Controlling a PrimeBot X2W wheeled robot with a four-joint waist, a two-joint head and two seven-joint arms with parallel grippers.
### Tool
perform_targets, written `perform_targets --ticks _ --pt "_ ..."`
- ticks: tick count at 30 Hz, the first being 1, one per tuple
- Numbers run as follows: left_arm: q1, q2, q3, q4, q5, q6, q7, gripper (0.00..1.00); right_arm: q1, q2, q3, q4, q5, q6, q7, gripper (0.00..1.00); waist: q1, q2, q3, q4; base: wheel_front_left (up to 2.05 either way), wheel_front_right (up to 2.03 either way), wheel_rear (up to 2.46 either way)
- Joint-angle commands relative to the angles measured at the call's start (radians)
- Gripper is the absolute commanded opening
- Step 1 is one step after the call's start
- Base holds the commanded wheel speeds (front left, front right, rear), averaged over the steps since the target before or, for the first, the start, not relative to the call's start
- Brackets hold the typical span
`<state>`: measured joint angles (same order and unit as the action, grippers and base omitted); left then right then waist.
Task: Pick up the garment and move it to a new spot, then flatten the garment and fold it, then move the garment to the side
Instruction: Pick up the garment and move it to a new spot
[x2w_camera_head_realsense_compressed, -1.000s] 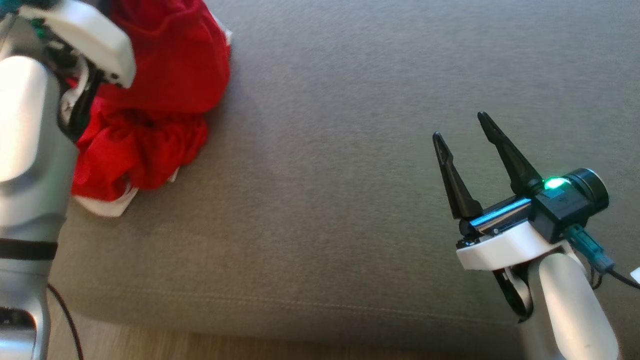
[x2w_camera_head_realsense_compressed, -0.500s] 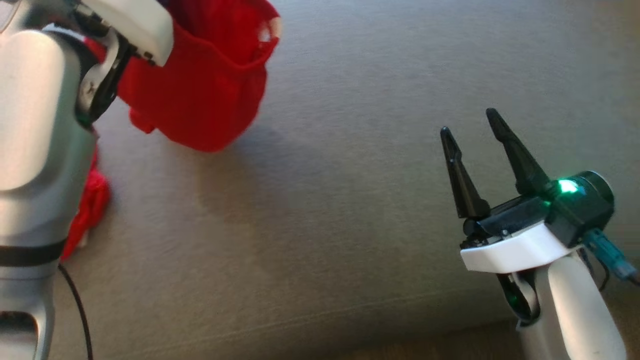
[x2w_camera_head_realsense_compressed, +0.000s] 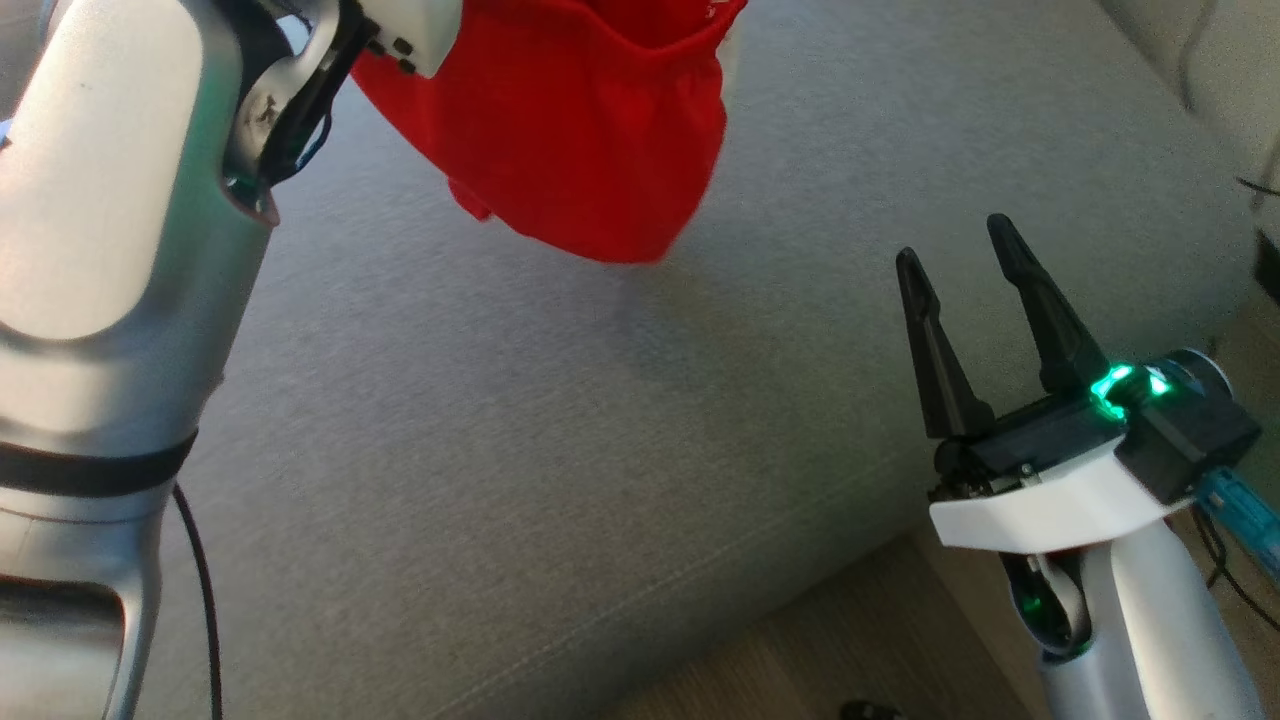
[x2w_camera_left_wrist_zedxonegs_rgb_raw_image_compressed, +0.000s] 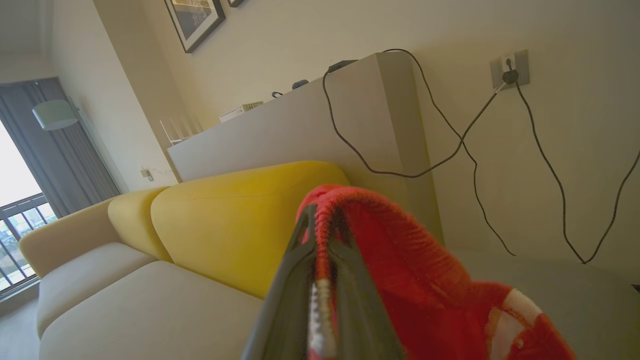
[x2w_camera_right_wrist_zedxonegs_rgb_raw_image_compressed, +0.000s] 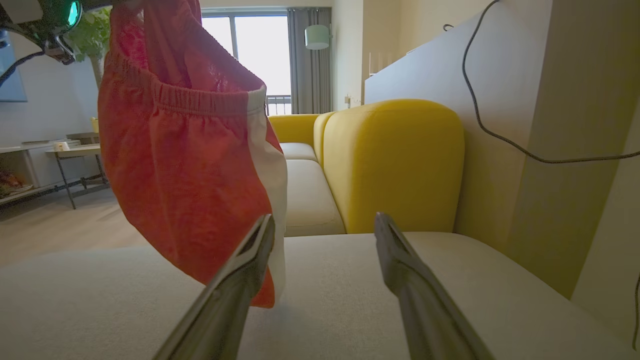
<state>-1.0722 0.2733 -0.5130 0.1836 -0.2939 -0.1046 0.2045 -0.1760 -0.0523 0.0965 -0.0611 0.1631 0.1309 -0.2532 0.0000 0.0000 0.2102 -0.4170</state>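
The garment (x2w_camera_head_realsense_compressed: 570, 130) is a red pair of shorts with white trim, hanging in the air above the grey sofa seat (x2w_camera_head_realsense_compressed: 500, 430). My left gripper (x2w_camera_left_wrist_zedxonegs_rgb_raw_image_compressed: 322, 235) is shut on a fold of the garment (x2w_camera_left_wrist_zedxonegs_rgb_raw_image_compressed: 400, 260) near its waistband. In the right wrist view the garment (x2w_camera_right_wrist_zedxonegs_rgb_raw_image_compressed: 185, 160) dangles clear of the cushion, its elastic waistband uppermost. At the lower right of the head view, my right gripper (x2w_camera_head_realsense_compressed: 960, 240) stands open with nothing between its fingers, low over the seat's front edge and to the right of the hanging cloth.
A yellow backrest cushion (x2w_camera_right_wrist_zedxonegs_rgb_raw_image_compressed: 395, 165) stands behind the seat, with a tall pale cabinet (x2w_camera_left_wrist_zedxonegs_rgb_raw_image_compressed: 350, 115) and dangling black cables (x2w_camera_left_wrist_zedxonegs_rgb_raw_image_compressed: 450, 150) beyond it. Wooden floor (x2w_camera_head_realsense_compressed: 800, 650) shows past the seat's front edge. A side table (x2w_camera_right_wrist_zedxonegs_rgb_raw_image_compressed: 75, 155) stands far left.
My left arm has lifted the garment off the seat and carried it to the right; another piece of red cloth was left on the cushion, out of sight now. The head camera has also turned. The right gripper stays open.
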Motion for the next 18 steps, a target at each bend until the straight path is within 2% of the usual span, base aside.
perform_targets --ticks 1,7,14,15,16,18 --pt "-0.040 0.038 0.036 -0.014 -0.012 0.010 0.009 0.00 -0.006 0.002 0.018 -0.042 0.011 0.000 -0.009 1.00 0.0000 0.0000 0.021 -0.038 0.00 0.00 0.00" --pt "0.109 0.076 0.048 0.075 -0.030 0.044 -0.034 0.00 -0.012 0.002 0.013 -0.061 0.017 0.000 -0.009 1.00 0.0000 0.0000 0.080 -0.034 0.00 0.00 0.00" --pt "0.298 0.098 0.130 0.281 -0.122 0.085 -0.153 0.00 -0.039 0.002 0.018 -0.066 -0.003 0.000 -0.009 1.00 0.0000 0.0000 0.133 0.029 0.00 0.00 0.00" --pt "0.304 0.096 0.139 0.305 -0.126 0.094 -0.170 0.24 -0.044 0.002 0.021 -0.067 -0.006 0.000 -0.009 1.00 0.0000 0.0000 0.134 0.040 0.00 0.00 0.00" --pt "0.309 0.094 0.145 0.326 -0.127 0.102 -0.191 1.00 -0.047 0.002 0.026 -0.066 -0.010 0.000 -0.009 1.00 0.0000 0.0000 0.133 0.051 0.00 0.00 0.00" --pt "0.321 0.082 0.158 0.366 -0.139 0.113 -0.224 1.00 -0.052 0.002 0.033 -0.065 -0.019 0.000 -0.009 1.00 0.0000 0.0000 0.125 0.073 0.00 0.00 0.00"
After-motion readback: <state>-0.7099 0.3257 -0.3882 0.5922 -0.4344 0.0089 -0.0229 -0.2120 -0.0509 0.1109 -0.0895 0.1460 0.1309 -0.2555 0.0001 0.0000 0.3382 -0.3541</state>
